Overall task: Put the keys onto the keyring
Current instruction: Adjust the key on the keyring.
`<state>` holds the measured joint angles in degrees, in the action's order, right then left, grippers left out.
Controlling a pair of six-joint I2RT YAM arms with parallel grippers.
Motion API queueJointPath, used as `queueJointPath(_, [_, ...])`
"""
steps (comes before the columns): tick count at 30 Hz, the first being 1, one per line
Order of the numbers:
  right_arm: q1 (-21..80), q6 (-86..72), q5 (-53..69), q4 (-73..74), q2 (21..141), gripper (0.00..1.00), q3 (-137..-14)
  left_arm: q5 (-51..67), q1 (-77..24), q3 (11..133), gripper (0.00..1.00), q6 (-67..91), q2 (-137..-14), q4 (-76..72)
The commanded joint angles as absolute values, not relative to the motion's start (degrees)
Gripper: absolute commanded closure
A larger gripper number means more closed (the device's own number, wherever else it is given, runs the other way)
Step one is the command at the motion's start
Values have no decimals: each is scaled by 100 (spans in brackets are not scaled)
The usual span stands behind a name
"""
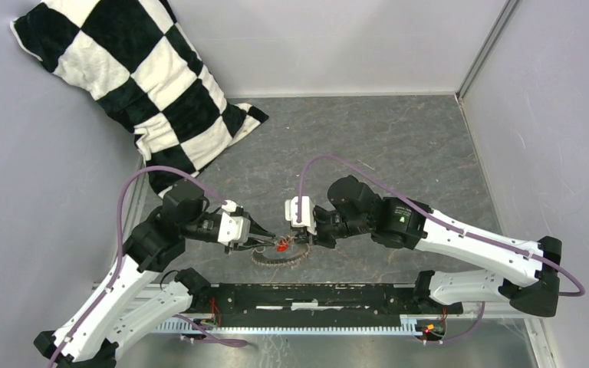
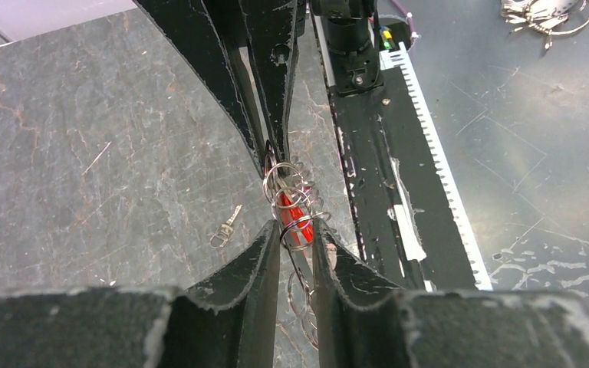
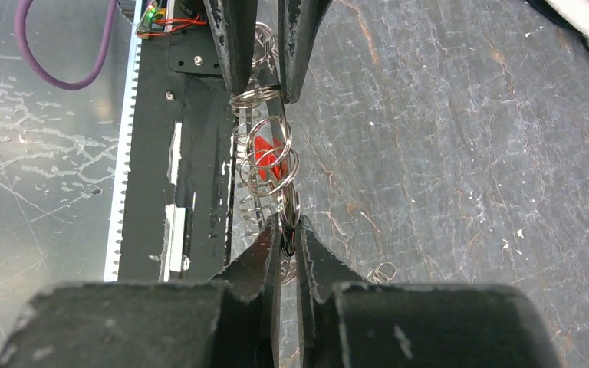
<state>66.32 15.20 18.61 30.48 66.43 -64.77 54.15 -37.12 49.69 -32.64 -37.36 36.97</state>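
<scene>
Over the scratched grey tabletop (image 1: 399, 153) between pale walls (image 1: 337, 38), the right tool (image 3: 288, 226) pinches the keyring (image 3: 264, 165) while the left tool closes around it.

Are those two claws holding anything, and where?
Only the right one holds the keyring: the left gripper is still closing around rings on one side of its red tag, the right gripper pinches a ring on the other. The key lies unheld.

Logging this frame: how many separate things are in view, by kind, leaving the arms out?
Ring chain: 1
Small key: 1
Checkered pillow: 1
Other bunch of rings: 1
Total: 4
</scene>
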Motion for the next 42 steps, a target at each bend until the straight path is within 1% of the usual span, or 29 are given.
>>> queueJointPath(1, [6644,1486,1758,2698,6591,94,-6470,5395,-3744,5167,72,-3512,-3688,3788])
queueJointPath(5, [6639,1489,1744,2722,6583,94,-6481,5399,-3747,5164,72,-3544,-3707,3838])
queueJointPath(7, [6644,1494,1733,2728,6566,95,-6462,5454,-3744,5196,78,-3656,-3745,3952])
queueJointPath(9, [6645,1507,1723,2755,6552,95,-6454,5487,-3744,5239,80,-3752,-3776,4075])
queueJointPath(10, [6640,1528,1711,2753,6548,95,-6451,5520,-3745,5270,83,-3807,-3793,4127])
queueJointPath(13, [6646,1595,1722,2768,6548,94,-6482,5706,-3744,5391,97,-4137,-3856,4424])
queueJointPath(18, [6636,1674,1839,2753,6628,94,-6616,6051,-3745,5582,98,-4664,-4033,4933])
queueJointPath(21, [6636,1704,1903,2766,6735,91,-6712,6156,-3744,5661,98,-4775,-4143,5115])
queueJointPath(25, [6631,1720,1846,2697,6744,81,-6659,6184,-3744,5721,98,-4797,-4159,5194])
queueJointPath(26, [6610,1730,1809,2653,6727,77,-6626,6173,-3744,5715,98,-4791,-4145,5193])
queueJointPath(28, [6592,1731,1606,2532,6646,62,-6529,6130,-3744,5701,98,-4818,-4096,5202])
queueJointPath(29, [6583,1715,1456,2428,6561,50,-6434,6092,-3744,5685,98,-4832,-4068,5180])
queueJointPath(30, [6570,1694,1282,2308,6462,45,-6343,6068,-3739,5664,98,-4813,-4035,5127])
queueJointPath(31, [6561,1690,1182,2164,6330,41,-6233,6029,-3742,5631,98,-4753,-3986,5021])
queueJointPath(35, [6533,1551,791,1718,5934,31,-5952,5945,-3744,5366,98,-4337,-3651,4299])
queueJointPath(36, [6526,1518,698,1647,5856,31,-5898,5948,-3744,5296,98,-4363,-3567,4167])
queueJointPath(40, [6534,1293,776,1168,5552,32,-5565,5926,-3744,5084,98,-5124,-3260,3848])
queueJointPath(42, [6529,1215,942,929,5449,30,-5425,5942,-3739,4957,98,-5853,-3096,3841])
